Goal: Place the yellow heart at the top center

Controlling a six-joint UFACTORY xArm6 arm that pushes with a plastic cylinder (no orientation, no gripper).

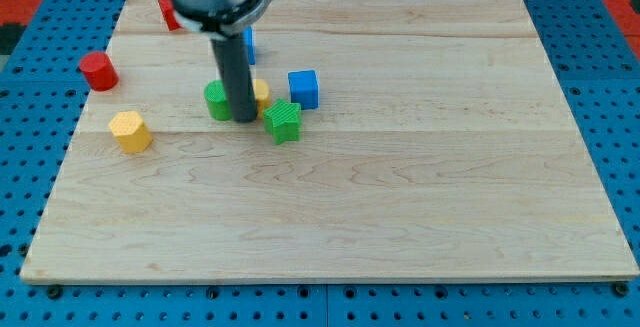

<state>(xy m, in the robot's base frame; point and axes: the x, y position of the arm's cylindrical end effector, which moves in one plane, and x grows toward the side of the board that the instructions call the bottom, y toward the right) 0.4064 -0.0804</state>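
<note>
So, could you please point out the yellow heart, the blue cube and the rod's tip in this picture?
yellow heart [261,94]: camera view, on the sliver showing at the rod's right.
blue cube [303,88]: camera view, on its front face.
my tip [245,119]: camera view, on the rod's very end.

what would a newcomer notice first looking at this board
The dark rod coming down from the view's top left of centre stands out first, with my tip planted in a tight cluster of blocks: a green block at its left, a yellow block mostly hidden behind it, a green star-like block at its lower right and a blue cube further right. Off to the view's left sit a red cylinder and a yellow hexagonal block.
</note>
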